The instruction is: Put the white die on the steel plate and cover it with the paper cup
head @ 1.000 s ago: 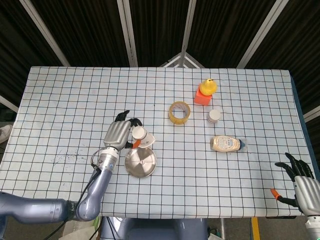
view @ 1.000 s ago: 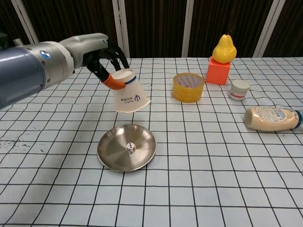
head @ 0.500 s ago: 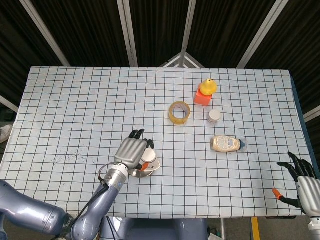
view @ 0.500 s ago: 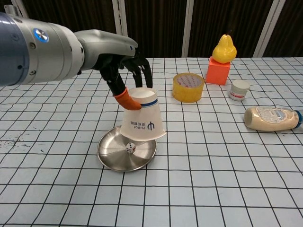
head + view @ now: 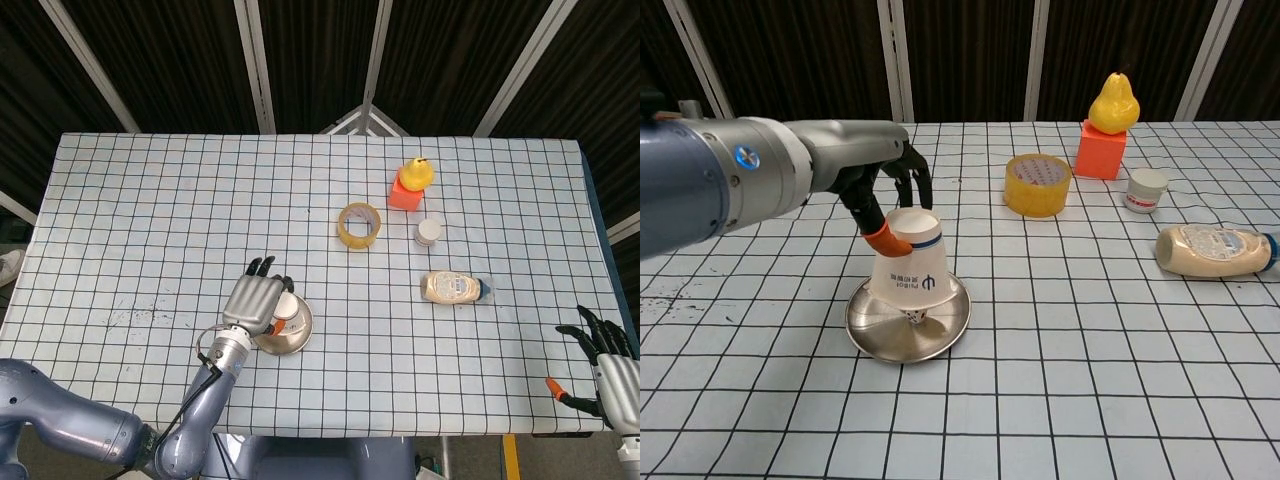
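- I see my left hand (image 5: 888,190) gripping the paper cup (image 5: 907,266) near its closed base, fingers curled behind it and the orange-tipped thumb pressed on the cup's left side.
- The left arm comes in from the left edge in the chest view, forearm roughly level, hand bent down over the cup; in the head view the left hand (image 5: 256,301) sits over the left part of the plate.
- The paper cup is upside down, its long axis nearly upright and leaning slightly, open mouth facing down onto the steel plate (image 5: 955,309).
- The white die (image 5: 916,317) is on the steel plate, just visible under the cup's lower rim, so the cup's front edge is not flat on the plate.
- The steel plate lies on the checked tablecloth (image 5: 1090,380), front left of centre.
- Further right and back, well apart from the plate, I see a roll of yellow tape (image 5: 1037,185), then an orange block (image 5: 1100,149) with a yellow pear (image 5: 1114,103) on top.
- My right hand (image 5: 608,365) hangs at the table's lower right edge in the head view, fingers spread, holding nothing.
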`<action>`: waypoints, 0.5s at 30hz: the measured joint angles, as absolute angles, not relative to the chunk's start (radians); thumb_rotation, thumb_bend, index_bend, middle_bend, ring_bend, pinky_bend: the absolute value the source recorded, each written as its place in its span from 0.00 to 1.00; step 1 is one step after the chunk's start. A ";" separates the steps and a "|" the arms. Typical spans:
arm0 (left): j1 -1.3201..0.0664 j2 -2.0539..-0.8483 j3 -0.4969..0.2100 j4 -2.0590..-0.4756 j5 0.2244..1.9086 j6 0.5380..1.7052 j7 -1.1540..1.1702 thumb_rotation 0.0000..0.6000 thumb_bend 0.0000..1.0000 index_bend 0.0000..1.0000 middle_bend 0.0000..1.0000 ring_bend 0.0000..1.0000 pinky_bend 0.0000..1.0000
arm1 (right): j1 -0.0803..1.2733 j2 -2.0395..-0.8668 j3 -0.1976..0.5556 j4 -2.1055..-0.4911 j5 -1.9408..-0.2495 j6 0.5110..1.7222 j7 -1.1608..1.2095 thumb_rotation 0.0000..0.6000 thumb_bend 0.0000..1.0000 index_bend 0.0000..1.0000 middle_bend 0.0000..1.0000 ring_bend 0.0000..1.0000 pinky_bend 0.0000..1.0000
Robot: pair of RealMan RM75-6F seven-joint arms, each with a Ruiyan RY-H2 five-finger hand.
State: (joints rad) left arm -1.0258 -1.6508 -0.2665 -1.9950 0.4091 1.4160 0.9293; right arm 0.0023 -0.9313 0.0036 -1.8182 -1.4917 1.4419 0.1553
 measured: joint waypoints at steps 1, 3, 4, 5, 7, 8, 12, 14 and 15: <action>-1.024 -1.653 -0.258 -1.986 0.414 1.412 0.928 1.00 0.53 0.46 0.37 0.02 0.00 | 0.002 -0.932 0.004 -1.818 -1.492 1.442 0.156 1.00 0.23 0.27 0.05 0.09 0.00; -1.020 -1.659 -0.242 -1.970 0.427 1.404 0.924 1.00 0.53 0.46 0.37 0.02 0.00 | 0.003 -0.932 0.004 -1.818 -1.490 1.441 0.160 1.00 0.23 0.27 0.05 0.09 0.00; -1.019 -1.662 -0.237 -1.964 0.434 1.401 0.921 1.00 0.53 0.46 0.37 0.02 0.00 | 0.003 -0.932 0.004 -1.817 -1.489 1.441 0.162 1.00 0.23 0.27 0.05 0.09 0.00; -1.017 -1.665 -0.233 -1.957 0.442 1.397 0.916 1.00 0.53 0.46 0.37 0.02 0.00 | 0.003 -0.932 0.004 -1.816 -1.489 1.440 0.164 1.00 0.23 0.27 0.05 0.09 0.00; -1.012 -1.673 -0.221 -1.940 0.464 1.382 0.899 1.00 0.53 0.46 0.37 0.02 0.00 | 0.003 -0.932 0.005 -1.814 -1.489 1.439 0.168 1.00 0.23 0.27 0.05 0.09 0.00; -1.009 -1.676 -0.216 -1.934 0.473 1.374 0.892 1.00 0.53 0.46 0.37 0.02 0.00 | 0.003 -0.932 0.005 -1.814 -1.489 1.439 0.168 1.00 0.23 0.27 0.05 0.09 0.00; -1.001 -1.686 -0.187 -1.902 0.518 1.342 0.869 1.00 0.53 0.46 0.35 0.02 0.00 | 0.005 -0.934 0.004 -1.808 -1.485 1.431 0.177 1.00 0.23 0.27 0.05 0.09 0.00; -0.996 -1.692 -0.175 -1.883 0.546 1.329 0.851 1.00 0.53 0.46 0.35 0.02 0.00 | 0.005 -0.934 0.004 -1.806 -1.484 1.430 0.181 1.00 0.23 0.27 0.05 0.09 0.00; -0.990 -1.695 -0.168 -1.869 0.567 1.320 0.833 1.00 0.53 0.46 0.35 0.02 0.00 | 0.005 -0.934 0.004 -1.806 -1.485 1.430 0.184 1.00 0.23 0.27 0.05 0.09 0.00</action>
State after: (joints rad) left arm -0.9903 -1.6953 -0.1676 -1.8692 0.5666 1.3197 0.8327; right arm 0.0053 -0.9342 0.0041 -1.8059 -1.4848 1.4305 0.1836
